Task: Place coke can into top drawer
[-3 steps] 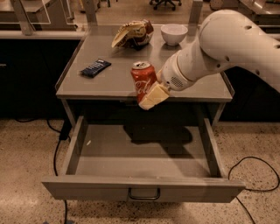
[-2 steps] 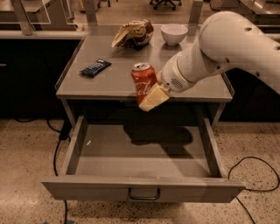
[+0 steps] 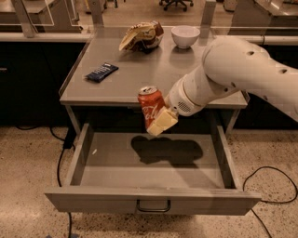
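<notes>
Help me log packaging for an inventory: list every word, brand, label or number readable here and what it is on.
On the coke can, held by the end effector above the open top drawer: white script, too blurred to read.
On the blue snack bar wrapper on the tabletop: pale print, too small to read.
On the crumpled snack bag at the back: no legible text.
Nothing can be quoted.

We see a speckled terrazzo floor (image 3: 28, 186) and a grey worktop (image 3: 153, 74) on thin legs. Dark cabinets (image 3: 28, 93) sit beyond its left edge, under a pale counter (image 3: 42, 36). A black cable (image 3: 59, 158) trails below the front-left corner, and another cable (image 3: 274, 179) loops below the front-right. There's an office chair base (image 3: 174, 3) past the back edge. The light is warm and dim. The gripper (image 3: 157, 118) clamps the coke can (image 3: 150, 103) just off the front edge.
</notes>
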You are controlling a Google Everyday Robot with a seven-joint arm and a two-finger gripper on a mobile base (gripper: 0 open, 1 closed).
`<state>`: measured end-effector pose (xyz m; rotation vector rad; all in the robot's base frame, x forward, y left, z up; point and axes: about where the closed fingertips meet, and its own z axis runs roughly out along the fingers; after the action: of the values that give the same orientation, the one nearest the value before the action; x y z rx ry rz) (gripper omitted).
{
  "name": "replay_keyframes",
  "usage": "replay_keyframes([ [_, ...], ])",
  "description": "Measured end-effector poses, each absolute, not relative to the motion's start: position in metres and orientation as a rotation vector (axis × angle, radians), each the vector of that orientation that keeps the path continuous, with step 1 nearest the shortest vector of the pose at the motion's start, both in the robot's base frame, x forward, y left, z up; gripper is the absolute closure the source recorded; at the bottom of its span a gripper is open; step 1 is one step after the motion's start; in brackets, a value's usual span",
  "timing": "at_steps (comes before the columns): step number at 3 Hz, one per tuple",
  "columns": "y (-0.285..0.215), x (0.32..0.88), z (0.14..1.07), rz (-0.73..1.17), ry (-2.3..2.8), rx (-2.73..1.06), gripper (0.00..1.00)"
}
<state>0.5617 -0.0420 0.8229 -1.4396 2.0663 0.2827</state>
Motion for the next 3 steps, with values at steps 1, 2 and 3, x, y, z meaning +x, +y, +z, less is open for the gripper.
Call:
replay_keyframes([
  [1, -0.044, 0.551, 0.794, 0.272, 2.121, -1.454, 1.00],
  [2, -0.045, 0.543, 0.759, 0.260, 2.178, -1.471, 1.00],
  [3, -0.044, 0.543, 0.759, 0.260, 2.179, -1.471, 1.00],
])
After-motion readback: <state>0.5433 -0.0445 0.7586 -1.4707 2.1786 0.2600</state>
